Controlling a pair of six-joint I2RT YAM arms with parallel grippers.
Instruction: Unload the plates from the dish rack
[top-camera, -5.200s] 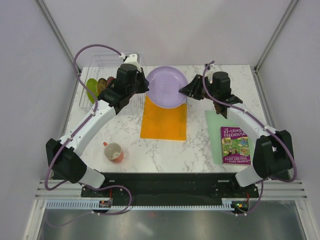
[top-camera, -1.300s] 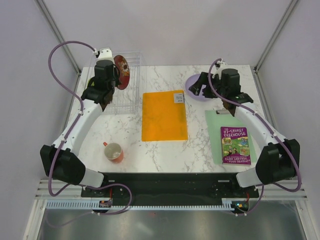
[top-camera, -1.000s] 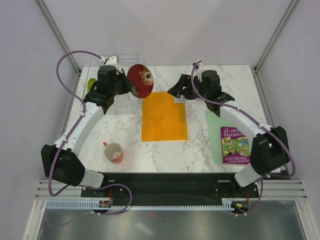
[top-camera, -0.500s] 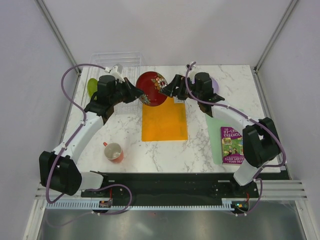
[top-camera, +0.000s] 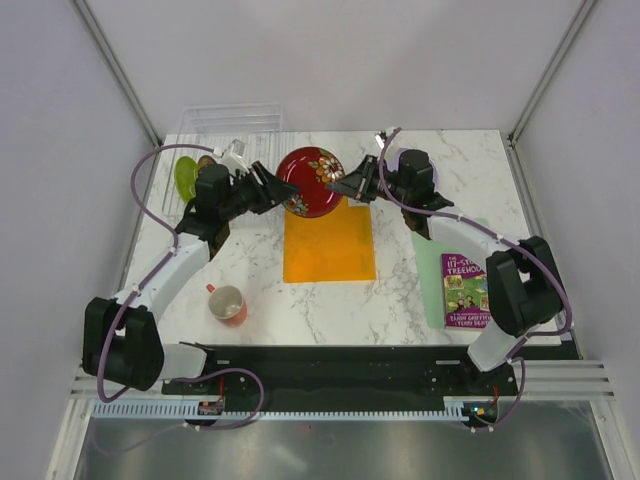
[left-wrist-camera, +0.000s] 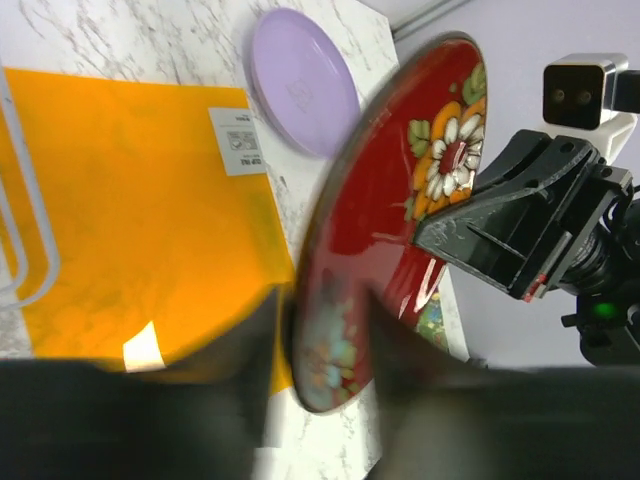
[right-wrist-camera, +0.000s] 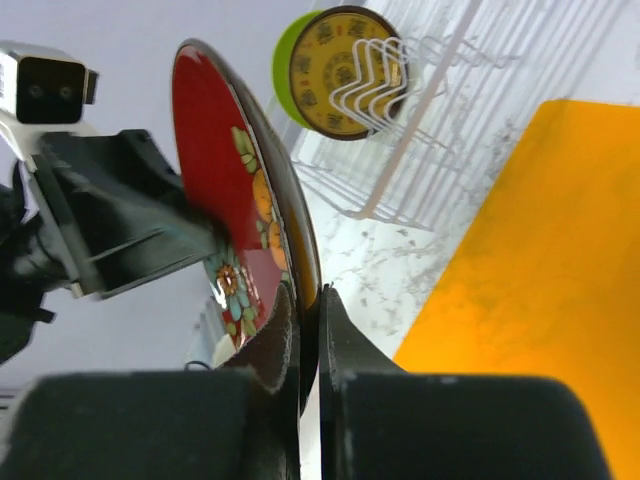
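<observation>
I see two arms meeting over the far middle of the white marble-patterned worktop (top-camera: 300, 300), passing one dish between them. The round dark red plate with a flower pattern (top-camera: 310, 181) is held roughly flat in the air, above the far edge of the flat orange rectangular folder (top-camera: 329, 245).

The left gripper (top-camera: 274, 190) is letting go of the plate's left rim. In its wrist view the two fingers are blurred, but they sit on both sides of the rim, opening. The right gripper (right-wrist-camera: 305, 318) has the opposite rim, its fingers drawn almost together with the thin edge of the plate pinched between them.

The clear, see-through plastic rectangular dish rack with thin wire dividers (top-camera: 228, 122) sits at the far left corner. Two plates stand upright in it, at its left end. One is a small round yellow patterned plate (right-wrist-camera: 342, 72) slotted between the white wires. The other is a lime green round plate (top-camera: 186, 178) just behind it, touching or nearly so; I cannot tell which.

The large pale lavender round plate (left-wrist-camera: 300, 78) lies flat on the worktop toward the far right, just beyond the folder's far right corner. It is outside the rack, and in the overhead view the right arm covers most of it.

A red mug (top-camera: 228, 303) stands upright toward the near left, open side up, and I cannot make out anything inside it. Along the right edge a purple-covered book (top-camera: 470, 290) lies on a pale green sheet (top-camera: 432, 250).
</observation>
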